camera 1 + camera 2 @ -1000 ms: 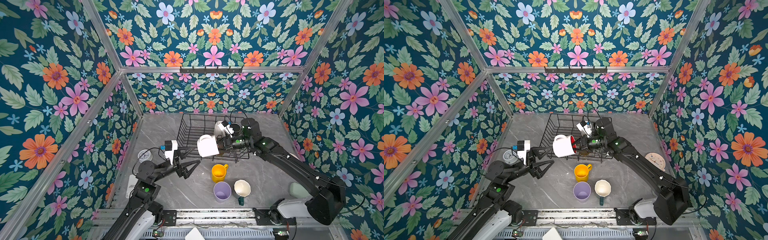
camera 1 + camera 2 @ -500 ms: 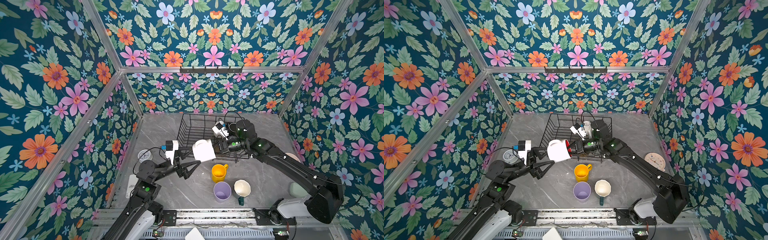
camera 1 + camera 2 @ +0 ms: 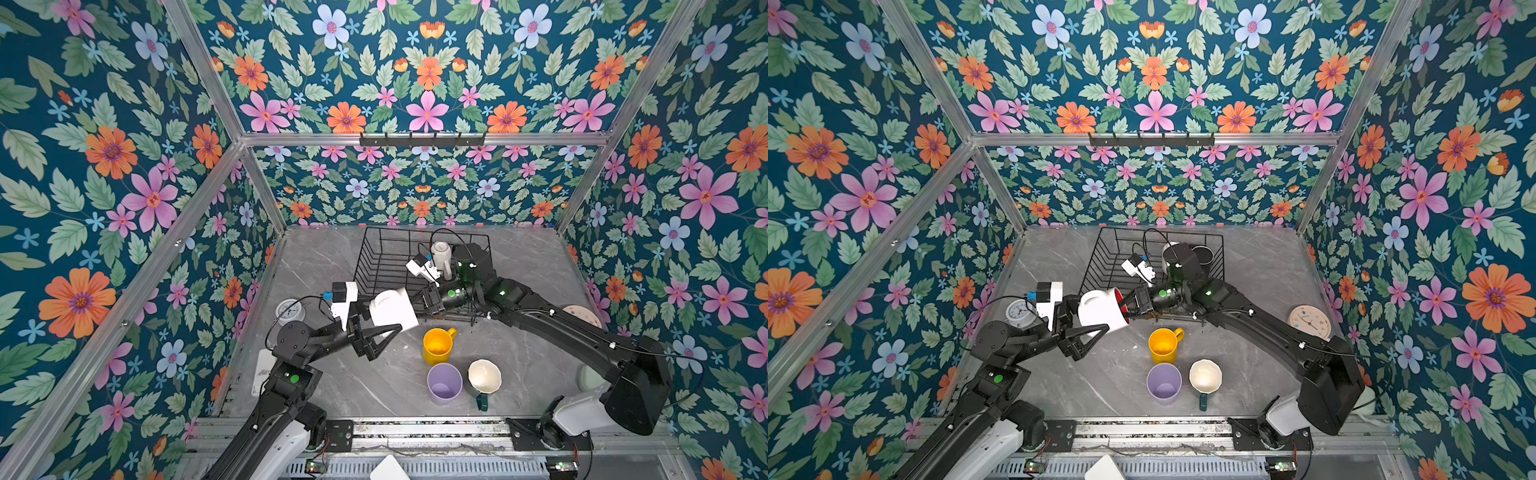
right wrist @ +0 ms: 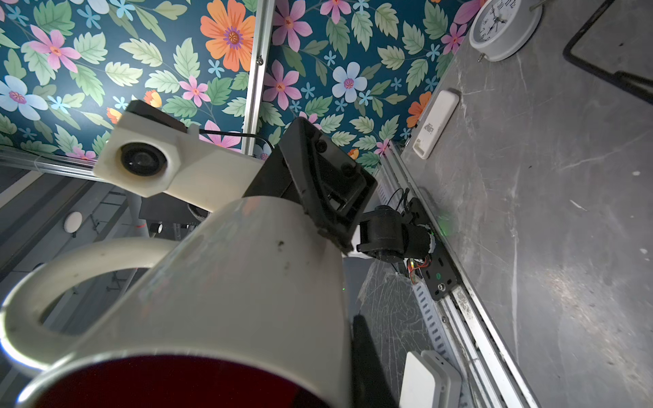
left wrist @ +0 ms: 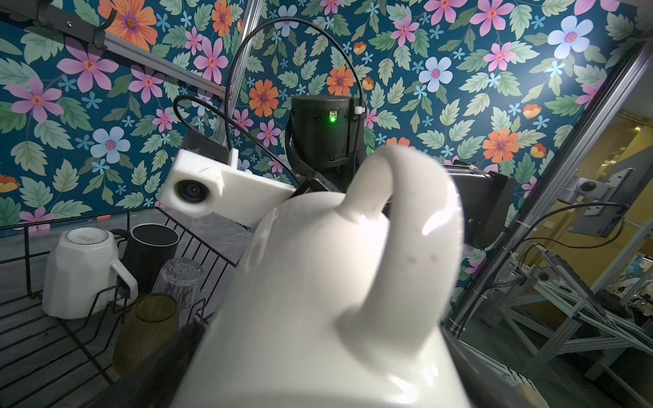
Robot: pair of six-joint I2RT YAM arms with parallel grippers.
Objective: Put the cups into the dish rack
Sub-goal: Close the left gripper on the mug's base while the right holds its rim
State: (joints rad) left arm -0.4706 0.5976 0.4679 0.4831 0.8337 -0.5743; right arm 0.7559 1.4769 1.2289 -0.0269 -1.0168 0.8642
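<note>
While R jaws clamp red-inside mug rim, L jaws open round it, white mug base print unreadable.

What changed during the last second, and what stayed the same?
The right gripper, shut on the white mug with red inside, carried it left, away from the black wire dish rack, to between the fingers of the open left gripper. The left gripper, yellow mug and lilac tumbler stayed put.

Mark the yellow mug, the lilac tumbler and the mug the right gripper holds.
yellow mug [image 3: 436,347]: in a top view, inside its mouth.
lilac tumbler [image 3: 443,387]: in a top view, on its inner floor.
red-inside mug [image 3: 1098,309]: in a top view, on its white side wall.
</note>
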